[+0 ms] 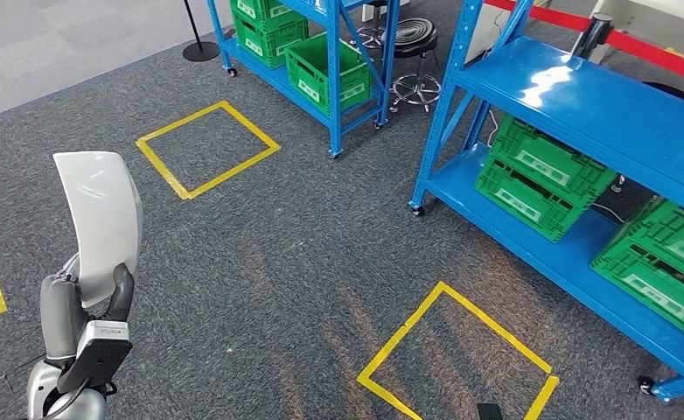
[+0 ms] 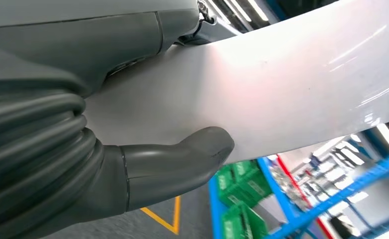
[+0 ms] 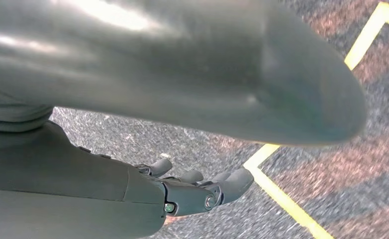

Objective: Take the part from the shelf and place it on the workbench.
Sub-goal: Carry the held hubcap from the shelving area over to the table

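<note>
Your left hand (image 1: 85,302) gripped the part (image 1: 101,214), thumb (image 2: 182,159) pressed on its face and the fingers hidden behind it. The part was a smooth, glossy white curved panel, held upright at the lower left of the head view, above the carpet and touching nothing else. Your right hand (image 3: 197,191) hung over the floor with its fingers apart and holding nothing; its thumb was a blurred grey mass close to the lens. Around you lay speckled grey carpet (image 1: 303,254) marked with yellow tape squares (image 1: 207,149). To the right stood a blue metal shelf (image 1: 583,114) with green ribbed crates (image 1: 544,175) on its lower level; a second blue shelf (image 1: 334,70) with more crates stood farther back, a black stool (image 1: 415,52) just beside it. The near shelf was cut off at the picture's edge.
</note>
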Controlling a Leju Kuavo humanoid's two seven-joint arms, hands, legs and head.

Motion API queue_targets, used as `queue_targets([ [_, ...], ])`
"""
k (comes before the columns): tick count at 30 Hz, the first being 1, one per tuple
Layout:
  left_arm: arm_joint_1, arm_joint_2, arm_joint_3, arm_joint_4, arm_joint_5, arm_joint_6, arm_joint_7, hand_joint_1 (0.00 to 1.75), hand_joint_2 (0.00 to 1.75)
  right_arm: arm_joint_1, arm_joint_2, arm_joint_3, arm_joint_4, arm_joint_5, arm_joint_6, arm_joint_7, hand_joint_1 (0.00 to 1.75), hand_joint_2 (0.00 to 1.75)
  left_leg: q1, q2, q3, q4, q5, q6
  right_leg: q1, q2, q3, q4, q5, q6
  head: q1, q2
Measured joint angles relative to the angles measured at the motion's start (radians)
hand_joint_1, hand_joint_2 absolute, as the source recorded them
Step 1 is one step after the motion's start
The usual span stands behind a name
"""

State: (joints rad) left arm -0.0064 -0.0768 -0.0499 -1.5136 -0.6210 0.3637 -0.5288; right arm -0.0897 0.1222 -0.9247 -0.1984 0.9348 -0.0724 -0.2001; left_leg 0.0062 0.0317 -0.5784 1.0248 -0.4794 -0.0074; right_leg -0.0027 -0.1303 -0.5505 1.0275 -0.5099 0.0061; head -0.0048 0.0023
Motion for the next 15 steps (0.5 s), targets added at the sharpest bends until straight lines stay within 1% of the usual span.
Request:
queue_targets([
  [1,-0.004,-0.004,0.001,0.001,0.000,-0.002,0.005,1.75,1.75,-0.001,0.000,0.000,0.000,0.000,0.001,0.000,0.00,0.00,0.002,-0.012,-0.001,-0.002,0.003,0.006,-0.003,0.027,-0.008,0.022,-0.017,0.006,0.001,0.000],
  [2,-0.010,-0.009,0.002,0.002,0.000,-0.003,0.011,1.75,1.75,-0.001,0.000,0.000,0.000,0.000,0.002,0.000,0.00,0.00,0.004,-0.023,-0.001,-0.004,0.006,0.011,-0.006,0.062,-0.025,0.063,-0.043,0.011,0.004,0.000],
  [3,-0.015,-0.015,0.003,0.004,0.000,-0.005,0.017,1.75,1.75,0.001,0.000,0.000,0.000,0.000,0.004,0.000,0.00,0.00,0.005,-0.035,-0.004,-0.004,0.008,0.014,-0.008,0.098,-0.053,0.126,-0.076,0.013,0.006,0.000],
  [4,-0.019,-0.020,0.003,0.006,-0.001,-0.006,0.025,1.75,1.75,0.004,0.000,0.000,0.000,-0.001,0.006,0.000,0.00,0.00,0.004,-0.048,-0.006,-0.004,0.009,0.016,-0.007,0.117,-0.087,0.197,-0.109,0.013,0.007,0.000],
  [5,-0.021,-0.025,0.003,0.009,-0.002,-0.006,0.032,1.75,1.75,0.007,0.000,0.000,0.000,-0.002,0.008,0.000,0.00,0.00,0.003,-0.062,-0.008,-0.002,0.010,0.017,-0.007,0.123,-0.117,0.254,-0.128,0.012,0.008,0.000],
  [6,-0.021,-0.028,0.003,0.011,-0.001,-0.006,0.039,1.75,1.75,0.011,0.000,0.000,0.000,-0.003,0.009,-0.001,0.00,0.00,0.002,-0.077,-0.010,0.000,0.011,0.017,-0.006,0.126,-0.133,0.282,-0.128,0.010,0.008,0.000],
  [7,-0.021,-0.031,0.004,0.013,0.005,-0.009,0.048,1.75,1.75,0.013,0.000,0.000,0.000,-0.005,0.010,-0.004,0.00,0.00,0.002,-0.091,-0.012,0.002,0.011,0.017,-0.005,0.128,-0.130,0.268,-0.107,0.007,0.008,0.000],
  [8,-0.021,-0.034,0.005,0.014,0.015,-0.014,0.057,1.75,1.75,0.014,-0.001,0.000,0.000,-0.006,0.011,-0.007,0.00,0.00,0.002,-0.106,-0.012,0.004,0.012,0.016,-0.006,0.134,-0.107,0.216,-0.072,0.004,0.008,0.000],
  [9,-0.022,-0.038,0.007,0.015,0.028,-0.020,0.065,1.75,1.75,0.014,-0.001,0.000,0.000,-0.007,0.012,-0.010,0.00,0.00,0.003,-0.119,-0.013,0.006,0.012,0.014,-0.007,0.152,-0.074,0.143,-0.036,0.001,0.008,0.000],
  [10,-0.023,-0.043,0.008,0.016,0.040,-0.026,0.071,1.75,1.75,0.014,-0.002,0.000,0.000,-0.008,0.012,-0.012,0.00,0.00,0.003,-0.132,-0.015,0.008,0.013,0.010,-0.008,0.174,-0.044,0.078,-0.011,0.000,0.008,0.000],
  [11,-0.024,-0.047,0.010,0.017,0.047,-0.029,0.075,1.75,1.75,0.014,-0.002,-0.001,0.000,-0.009,0.012,-0.013,0.00,0.00,0.003,-0.142,-0.018,0.008,0.015,0.004,-0.008,0.190,-0.024,0.032,0.003,-0.002,0.008,0.000],
  [12,-0.026,-0.052,0.011,0.018,0.050,-0.029,0.078,1.75,1.75,0.014,-0.003,-0.001,0.000,-0.009,0.011,-0.012,0.00,0.00,0.004,-0.152,-0.021,0.008,0.017,-0.003,-0.007,0.200,-0.016,0.011,0.006,-0.004,0.008,0.000],
  [13,-0.028,-0.054,0.012,0.020,0.051,-0.028,0.078,1.75,1.75,0.014,-0.003,-0.001,0.000,-0.009,0.011,-0.010,0.00,0.00,0.004,-0.162,-0.024,0.005,0.021,-0.010,-0.003,0.195,-0.016,0.008,0.006,-0.007,0.008,0.000],
  [14,-0.029,-0.056,0.012,0.023,0.051,-0.026,0.079,1.75,1.75,0.014,-0.003,-0.002,0.000,-0.010,0.010,-0.009,0.00,0.00,0.006,-0.171,-0.028,0.002,0.024,-0.018,-0.003,0.183,-0.016,0.005,0.010,-0.014,0.008,0.000],
  [15,-0.030,-0.057,0.012,0.025,0.051,-0.023,0.079,1.75,1.75,0.014,-0.003,-0.002,0.000,-0.010,0.009,-0.007,0.00,0.00,0.006,-0.162,-0.031,0.003,0.024,-0.022,-0.003,0.172,-0.015,0.001,0.013,-0.021,0.009,0.000],
])
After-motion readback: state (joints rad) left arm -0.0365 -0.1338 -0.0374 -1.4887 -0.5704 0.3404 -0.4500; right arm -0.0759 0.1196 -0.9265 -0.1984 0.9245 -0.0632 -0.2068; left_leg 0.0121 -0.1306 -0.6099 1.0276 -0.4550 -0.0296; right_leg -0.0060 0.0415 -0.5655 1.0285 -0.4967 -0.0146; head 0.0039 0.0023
